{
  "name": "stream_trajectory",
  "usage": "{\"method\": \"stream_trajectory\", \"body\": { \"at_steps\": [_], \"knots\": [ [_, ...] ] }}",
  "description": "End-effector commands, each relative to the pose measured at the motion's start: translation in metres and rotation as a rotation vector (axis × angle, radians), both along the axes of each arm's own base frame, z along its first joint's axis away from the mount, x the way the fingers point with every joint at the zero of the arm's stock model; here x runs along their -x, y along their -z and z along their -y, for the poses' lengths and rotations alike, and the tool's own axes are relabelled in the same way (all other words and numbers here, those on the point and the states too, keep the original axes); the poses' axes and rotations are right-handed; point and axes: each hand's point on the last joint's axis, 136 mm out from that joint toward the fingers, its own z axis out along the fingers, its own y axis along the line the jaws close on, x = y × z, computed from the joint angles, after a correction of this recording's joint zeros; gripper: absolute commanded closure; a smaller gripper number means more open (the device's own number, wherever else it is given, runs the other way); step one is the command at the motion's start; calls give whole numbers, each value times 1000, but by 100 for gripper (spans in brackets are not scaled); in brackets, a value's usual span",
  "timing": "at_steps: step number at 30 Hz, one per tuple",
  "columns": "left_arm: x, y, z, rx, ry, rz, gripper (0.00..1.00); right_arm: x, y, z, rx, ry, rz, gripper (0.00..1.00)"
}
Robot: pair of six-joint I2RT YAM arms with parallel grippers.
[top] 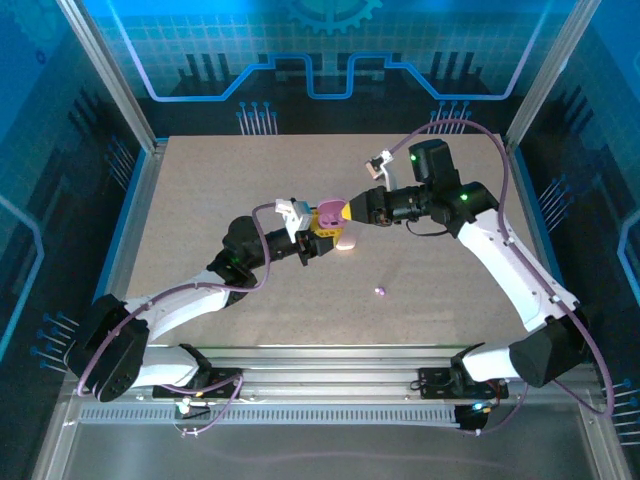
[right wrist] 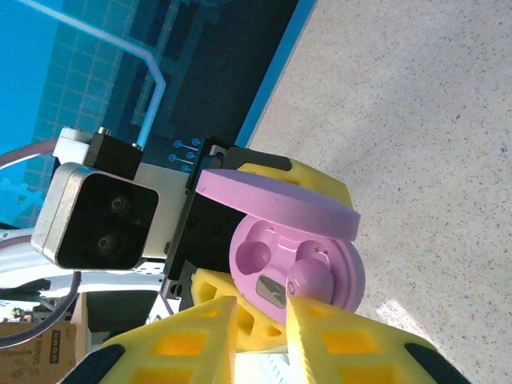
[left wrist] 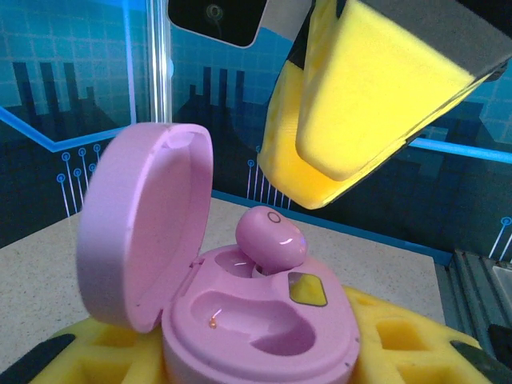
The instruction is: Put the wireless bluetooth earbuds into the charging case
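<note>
Mid-frame, left hand clamped on open pink charging case, pink earbud perched in one well. Right hand just above, fingers slightly parted, empty. Loose earbud lower right on bench.

Speckled beige tabletop inside a metal frame, blue circuit-patterned backdrop behind it

2 black-and-white arms trail seemingly purple cables
</note>
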Motion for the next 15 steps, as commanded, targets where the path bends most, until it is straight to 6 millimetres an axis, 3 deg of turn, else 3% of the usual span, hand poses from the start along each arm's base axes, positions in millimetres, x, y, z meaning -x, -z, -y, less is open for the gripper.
{"method": "stream_trajectory", "body": {
  "at_steps": [1,10,15],
  "knots": [
    [8,-26,2,48,28,69,61,-4,1,-3,12,3,6,76],
    [11,-28,3,44,42,76,61,-8,0,-12,-10,-24,10,76],
    [10,-28,2,42,29,79,61,-4,-1,-5,17,-6,26,73]
  ]
}}
